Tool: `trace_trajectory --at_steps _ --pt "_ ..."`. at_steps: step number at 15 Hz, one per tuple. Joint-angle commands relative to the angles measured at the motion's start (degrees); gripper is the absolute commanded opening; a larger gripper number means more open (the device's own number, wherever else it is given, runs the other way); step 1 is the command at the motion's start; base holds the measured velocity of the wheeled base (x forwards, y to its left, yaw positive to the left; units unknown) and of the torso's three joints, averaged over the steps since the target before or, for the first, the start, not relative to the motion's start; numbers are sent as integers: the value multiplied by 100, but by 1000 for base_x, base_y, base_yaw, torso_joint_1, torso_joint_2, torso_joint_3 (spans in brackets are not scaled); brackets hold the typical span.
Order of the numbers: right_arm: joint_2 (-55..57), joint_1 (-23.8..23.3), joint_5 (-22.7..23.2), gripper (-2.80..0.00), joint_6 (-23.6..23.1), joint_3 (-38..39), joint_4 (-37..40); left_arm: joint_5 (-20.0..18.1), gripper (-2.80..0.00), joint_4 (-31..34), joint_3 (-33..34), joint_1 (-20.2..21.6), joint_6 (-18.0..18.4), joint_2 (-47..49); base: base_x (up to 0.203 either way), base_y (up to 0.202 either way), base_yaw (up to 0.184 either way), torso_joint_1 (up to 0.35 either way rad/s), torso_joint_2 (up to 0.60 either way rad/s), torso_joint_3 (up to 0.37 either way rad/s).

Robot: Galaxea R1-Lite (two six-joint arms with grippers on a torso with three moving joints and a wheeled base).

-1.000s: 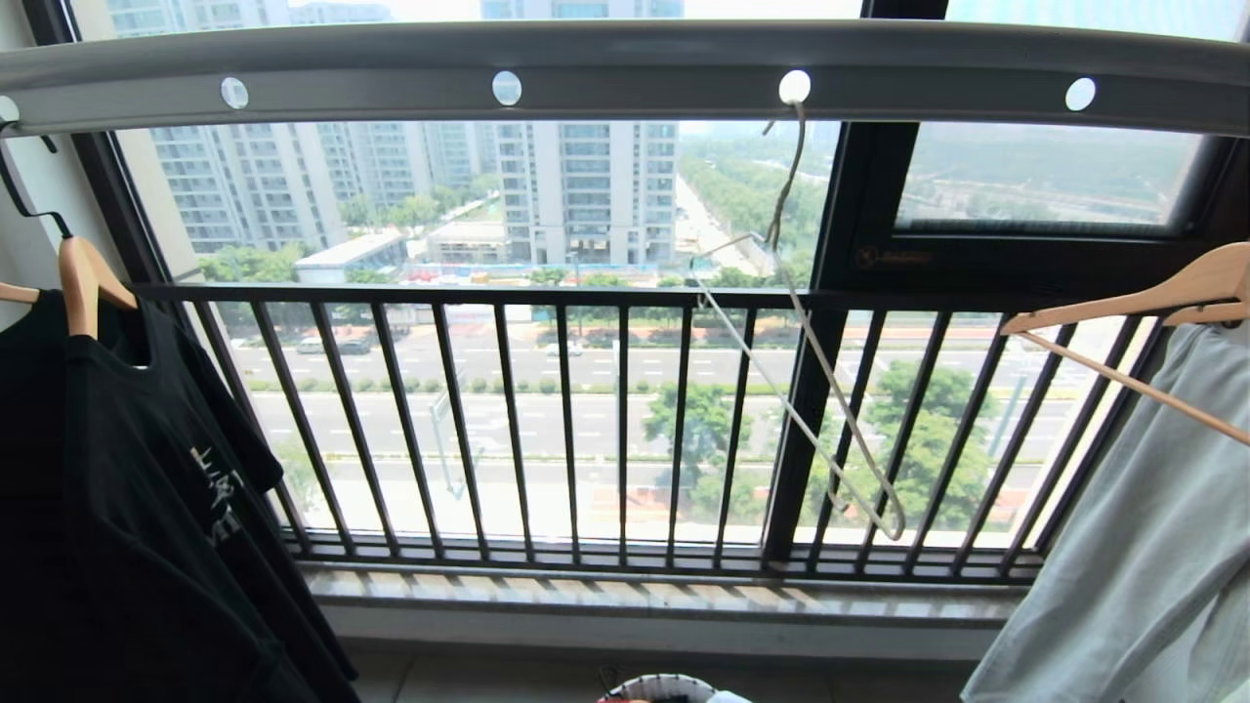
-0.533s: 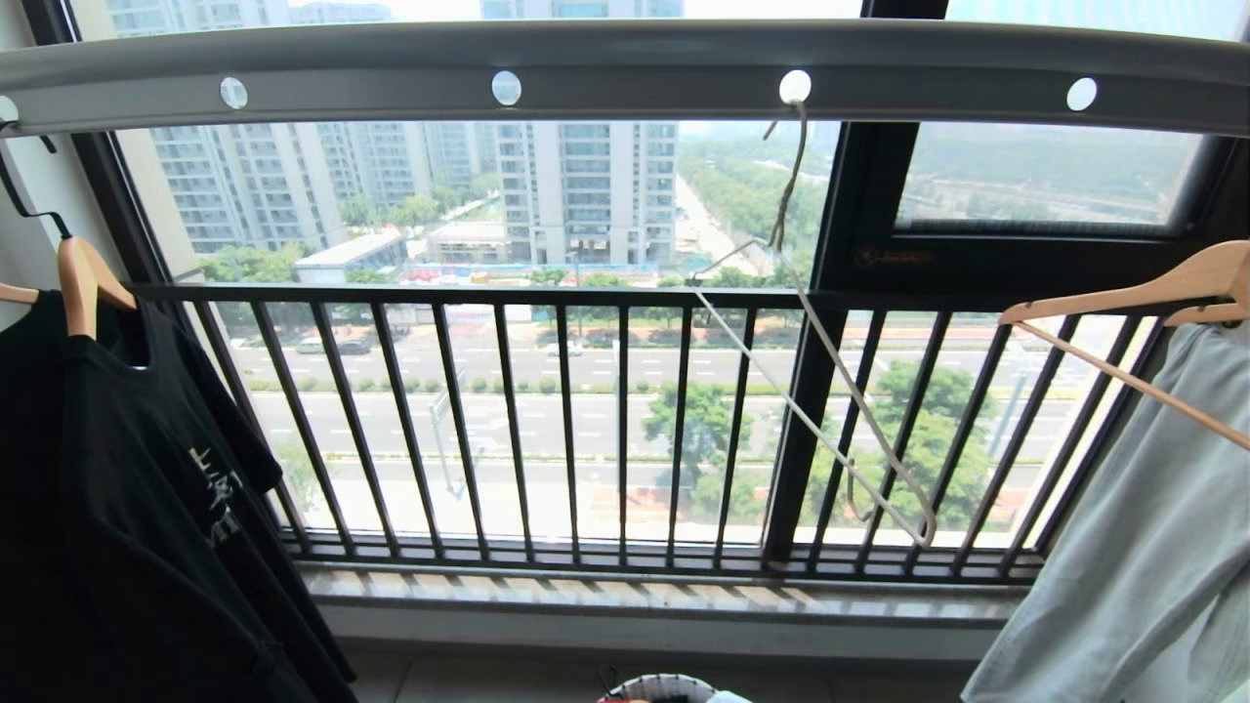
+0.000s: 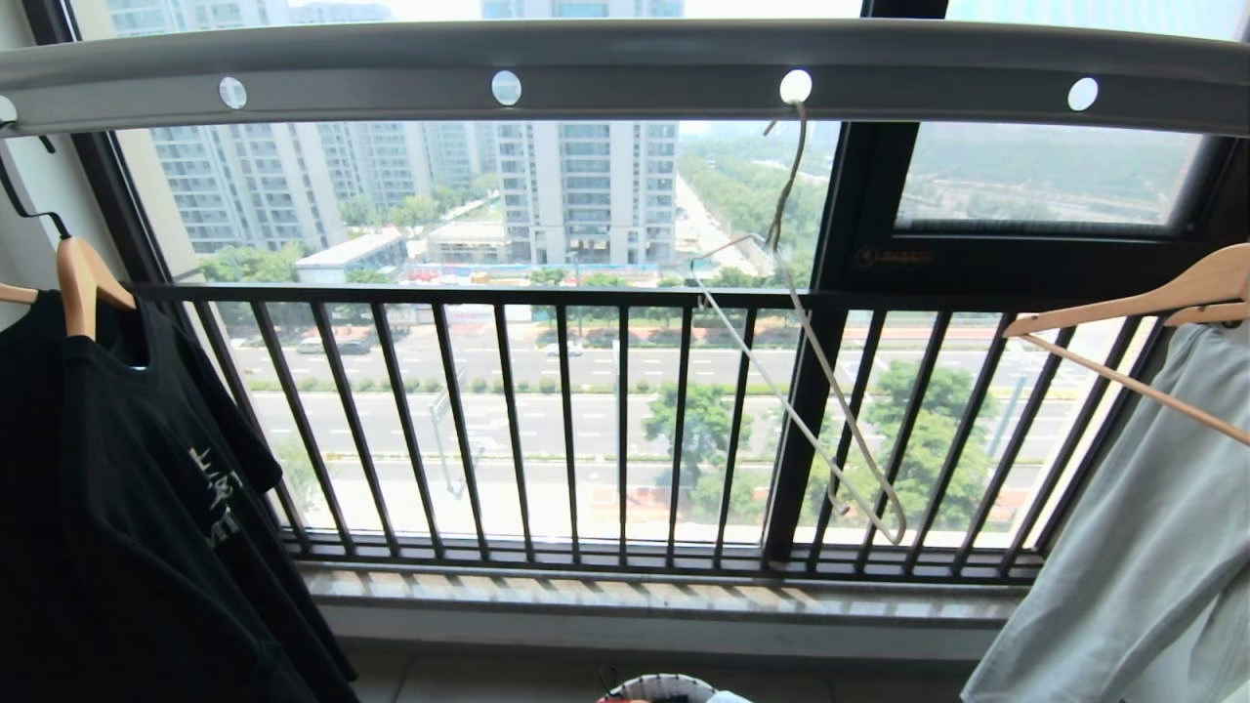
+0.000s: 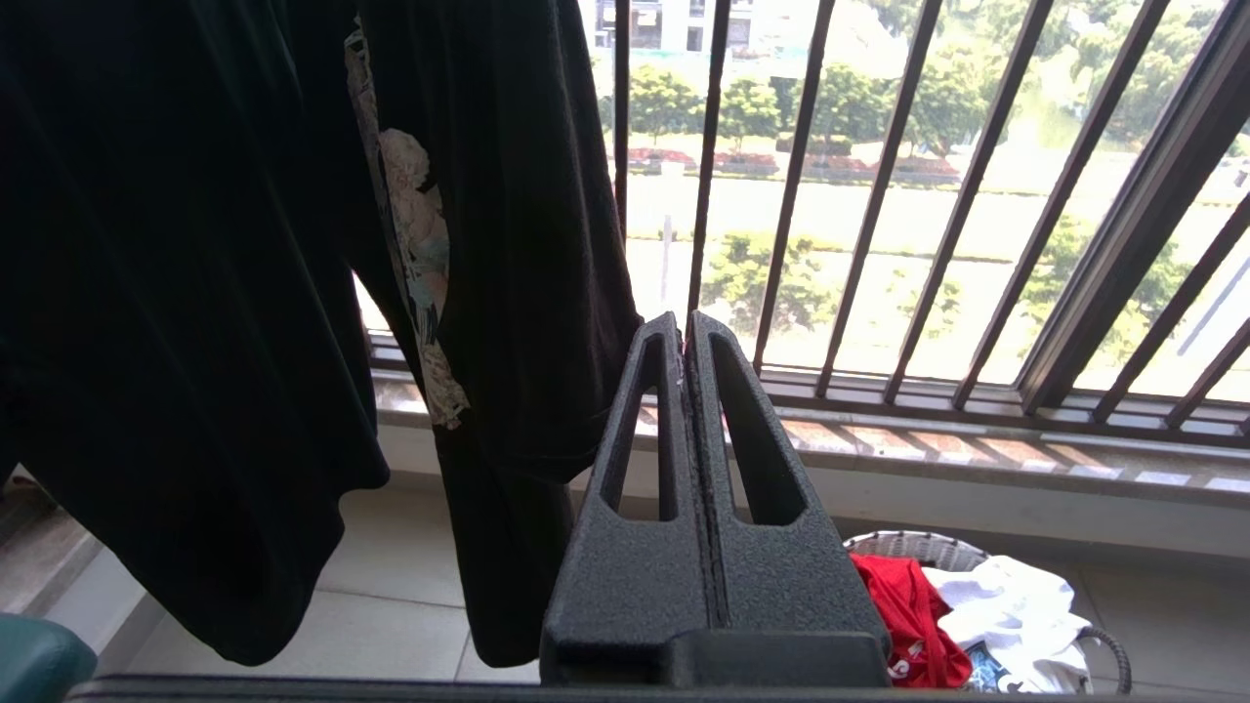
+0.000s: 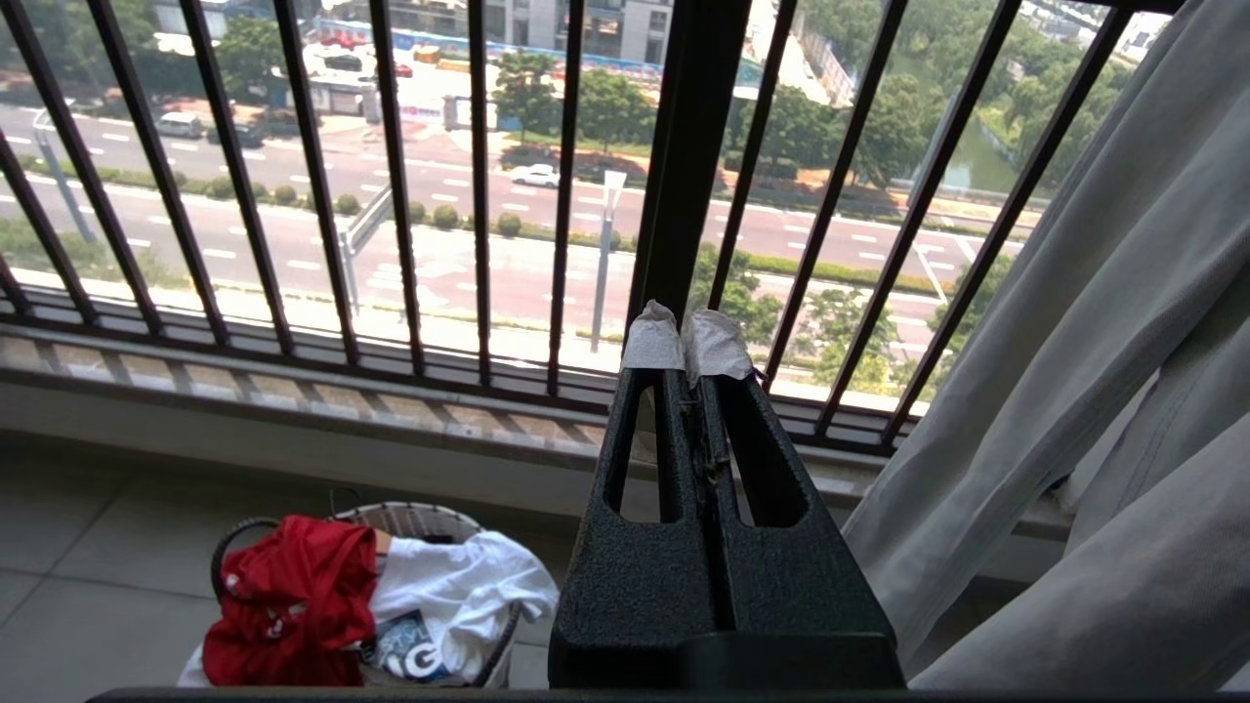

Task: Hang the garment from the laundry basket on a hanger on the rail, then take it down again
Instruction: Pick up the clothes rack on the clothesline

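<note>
Judging from the layout, nothing of the job done yet — red shirt (image 5: 293, 596) heaped in the laundry basket (image 5: 420, 516) on the floor below the window sill, beside a white shirt (image 5: 459, 586). Thin wire hanger (image 3: 811, 391) hooked in a hole of the grey rail (image 3: 625, 68), bare, tilted, between a black shirt (image 3: 127, 508) on a wooden hanger at the left and a pale grey one (image 3: 1143, 547) at the right. Left gripper (image 4: 684, 327) pressed fully closed, holding nothing, low near the black shirt; right gripper (image 5: 688, 342) likewise closed and empty, its tips wrapped in white tape, above and beside the basket. All left to do: picking the red shirt out, dressing the wire hanger, hanging it up — then taking it down again.
</note>
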Motion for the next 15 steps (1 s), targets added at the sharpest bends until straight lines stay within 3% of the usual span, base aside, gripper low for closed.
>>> trace_trajectory --at_steps 1,8,10,15 --pt "35 2 32 -280 -6 -1 17 4 -280 2 -2 4 -4 1 0 0 0 0 0 0" --pt "130 2 32 -280 66 -28 70 4 -280 2 -2 4 -4 1 0 0 0 0 0 0" --pt "174 2 52 -280 -106 -64 77 4 -280 2 -2 4 -4 1 0 0 0 0 0 0" --pt "1388 2 201 -280 -129 -1315 81 4 -280 2 -2 4 -4 1 0 0 0 0 0 0"
